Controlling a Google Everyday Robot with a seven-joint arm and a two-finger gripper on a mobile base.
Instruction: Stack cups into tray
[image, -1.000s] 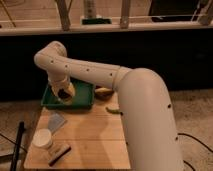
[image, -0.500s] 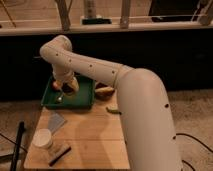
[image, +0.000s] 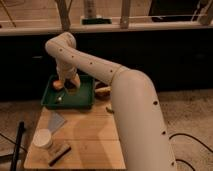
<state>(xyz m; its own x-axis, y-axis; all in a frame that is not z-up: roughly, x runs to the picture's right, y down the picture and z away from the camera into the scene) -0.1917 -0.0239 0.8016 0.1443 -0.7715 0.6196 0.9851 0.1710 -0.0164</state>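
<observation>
The dark-green tray (image: 75, 102) sits at the far end of the wooden table. My gripper (image: 68, 83) hangs over the tray's back left part, shut, at the end of the white arm that bends down from above. A dark brownish cup shape (image: 72, 88) shows right under it; I cannot tell whether it is held. A cream-white cup (image: 42, 138) stands alone near the table's front left corner, far from the gripper.
A small orange round thing (image: 58, 85) lies in the tray beside the gripper. A brownish object (image: 102, 91) rests just right of the tray. A grey flat piece (image: 56, 120) and a dark stick-like object (image: 60, 154) lie on the table (image: 90, 135).
The gripper has shifted back and slightly right over the tray, and the arm's bend has risen. The white cup has not moved.
</observation>
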